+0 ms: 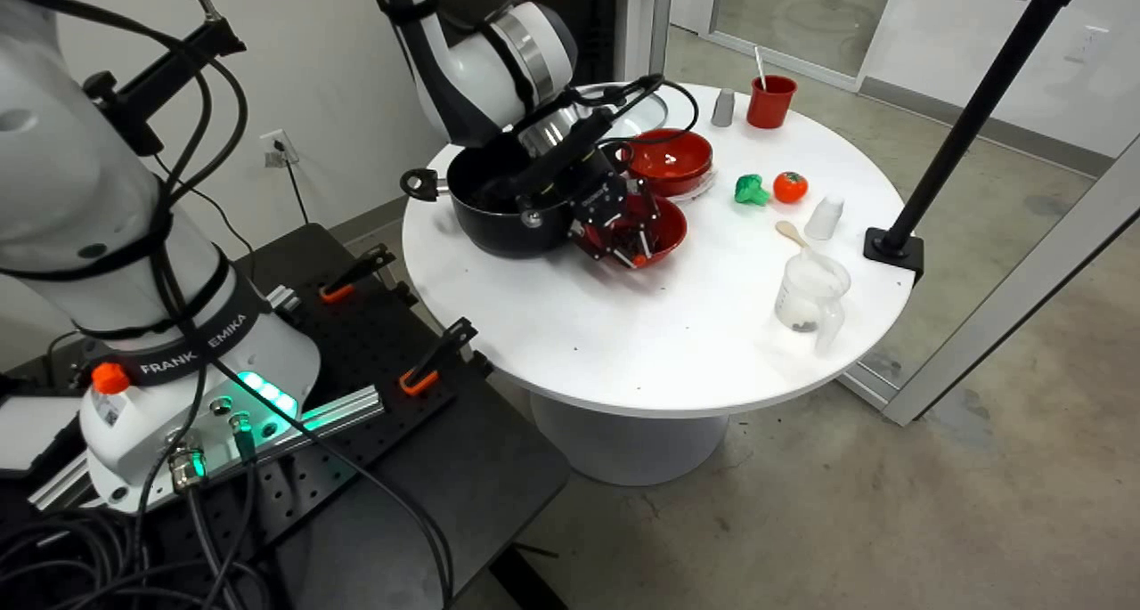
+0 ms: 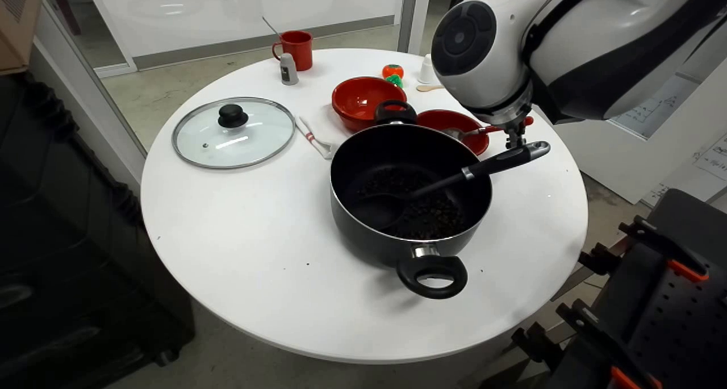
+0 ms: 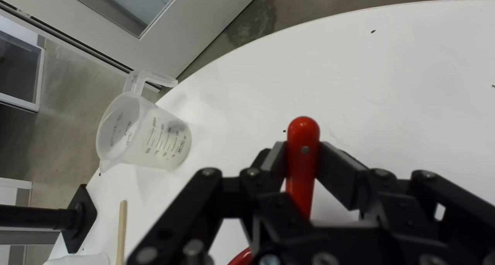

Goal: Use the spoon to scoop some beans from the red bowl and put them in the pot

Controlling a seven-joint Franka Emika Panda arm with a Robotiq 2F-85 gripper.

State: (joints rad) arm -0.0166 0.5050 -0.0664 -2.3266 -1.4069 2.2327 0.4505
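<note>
I am squeezing the spoon (image 3: 301, 172) by its red handle with my gripper (image 3: 302, 156), one finger on each side. In an exterior view, I am making the pot (image 2: 372, 244) the middle of my clock, with twelve pointing to the far side. The gripper is hanging at two o'clock. The spoon's shiny head is showing inside the edge of the red bowl (image 2: 446, 118), which is sitting right by the pot at one o'clock. From far off, I am not managing to see if the head is touching the bowl. Dark beans (image 2: 434, 216) are lying on the bottom of the pot, and a big black ladle (image 2: 467, 173) is leaning there, its handle pointing to two o'clock. Another red bowl (image 2: 349, 116) is standing at eleven. A glass lid (image 2: 227, 139) is lying flat between nine and ten. Farther off, a green broccoli piece (image 2: 394, 82) and a red tomato (image 2: 393, 71) are resting close together, almost at twelve. A small gray bottle (image 2: 288, 71) is standing between ten and eleven, and a red cup (image 2: 299, 51) is standing just behind it.
</note>
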